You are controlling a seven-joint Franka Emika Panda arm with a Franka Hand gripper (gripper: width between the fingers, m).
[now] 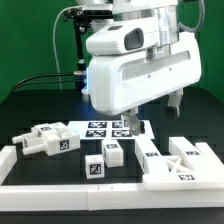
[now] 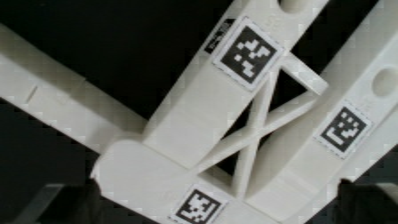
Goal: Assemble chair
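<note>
My gripper (image 1: 134, 122) has its jaws spread wide, with nothing between them that I can see. It hangs above the table (image 1: 75, 160), close to the marker board (image 1: 104, 127). In the wrist view the fingertips are only dim dark shapes at the picture's edge, so I can't tell how high they ride over the part below.

That view is filled by the cross-braced panel (image 2: 187, 110): two thick side bars joined by thin diagonal struts, with tags on its faces. A long rail (image 2: 54, 85) runs up to one corner of it; whether the two touch I can't make out. In the exterior view the panel (image 1: 181, 163) lies flat toward the exterior view's right.

The chair (image 1: 113, 150) is partly assembled. Two small blocks sit near the middle of the table, and a cluster of parts (image 1: 45, 140) lies toward the exterior view's left, well apart from the panel.

I judge this to be the approach for picking the panel up. To do it well, I want to:
- turn the wrist until the jaws sit square across one thick side bar, since the panel lies on a slant in the wrist view
- stay off the thin struts, which would probably flex or slip
- come straight down, away from the corner by the rail, so neither finger lands on it
- close only once a pad flanks each side of the bar, near its middle, so the panel lifts level
</note>
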